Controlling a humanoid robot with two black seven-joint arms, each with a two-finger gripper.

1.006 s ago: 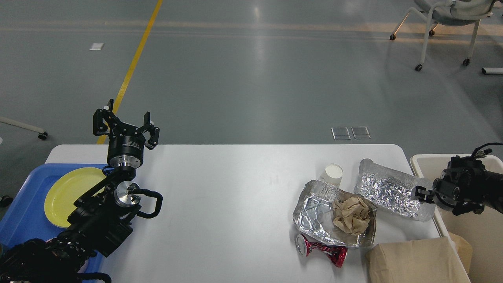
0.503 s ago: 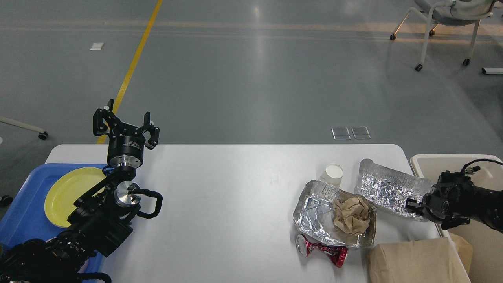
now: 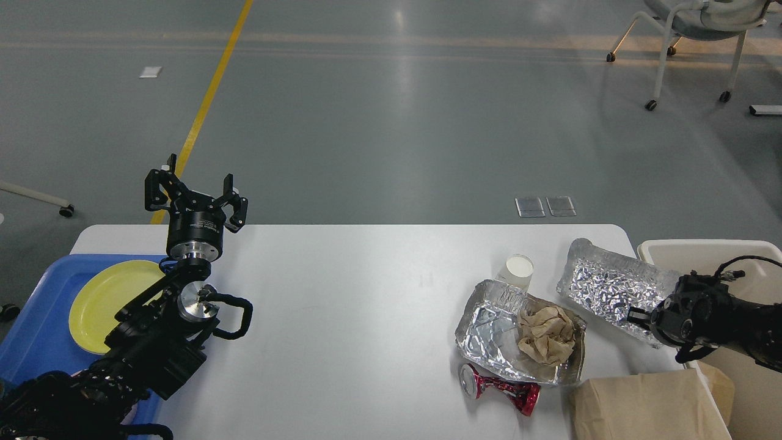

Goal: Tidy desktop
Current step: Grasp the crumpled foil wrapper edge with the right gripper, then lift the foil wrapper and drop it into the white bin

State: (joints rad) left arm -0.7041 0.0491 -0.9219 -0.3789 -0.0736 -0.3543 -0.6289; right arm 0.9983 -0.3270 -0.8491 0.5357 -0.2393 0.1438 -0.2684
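The white desktop (image 3: 366, 305) carries litter at its right end. A crinkled foil tray (image 3: 605, 284) lies at the far right, tilted with its far end raised. My right gripper (image 3: 634, 318) grips its near right edge, beside the cream bin (image 3: 672, 247). A second foil tray (image 3: 489, 333) holds crumpled brown paper (image 3: 547, 335). A white cup (image 3: 518, 270) stands behind it and a crushed red can (image 3: 501, 388) lies in front. My left gripper (image 3: 195, 194) is open and empty, raised over the desktop's far left.
A blue tray (image 3: 36, 330) with a yellow plate (image 3: 104, 299) sits at the left edge. A brown paper bag (image 3: 647, 406) lies at the front right corner. An office chair (image 3: 702, 36) stands on the floor far right.
My right gripper moved left and down onto the far-right foil tray's edge. That tray has shifted and tilted up. My left arm has not moved.
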